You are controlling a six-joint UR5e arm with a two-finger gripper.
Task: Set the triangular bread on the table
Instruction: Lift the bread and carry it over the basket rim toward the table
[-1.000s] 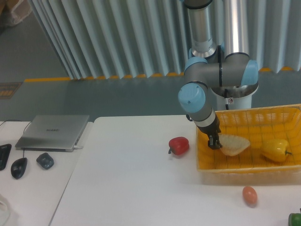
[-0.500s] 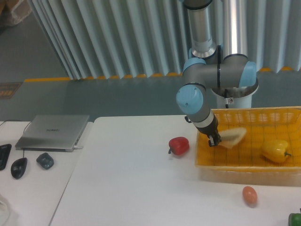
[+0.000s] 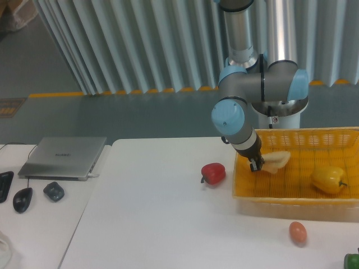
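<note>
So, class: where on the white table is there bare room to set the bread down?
The widest bare patch of the table lies left of the red pepper, toward the laptop. The strip in front of the basket is tighter, shared with the egg. The tool holds the triangular bread above the basket.

Fixed camera view. The UR5e arm reaches down over the left end of the yellow mesh basket (image 3: 336, 193). Its gripper (image 3: 258, 166) is closed on the left end of the triangular bread (image 3: 276, 161), which is tilted and held above the basket floor. A yellow bell pepper (image 3: 328, 179) lies in the basket. On the white table (image 3: 157, 224): a red bell pepper (image 3: 213, 173) just left of the basket, an orange-brown egg (image 3: 298, 231) in front of it. A closed laptop (image 3: 63, 157) and two computer mice (image 3: 38, 195) lie at far left.
</note>
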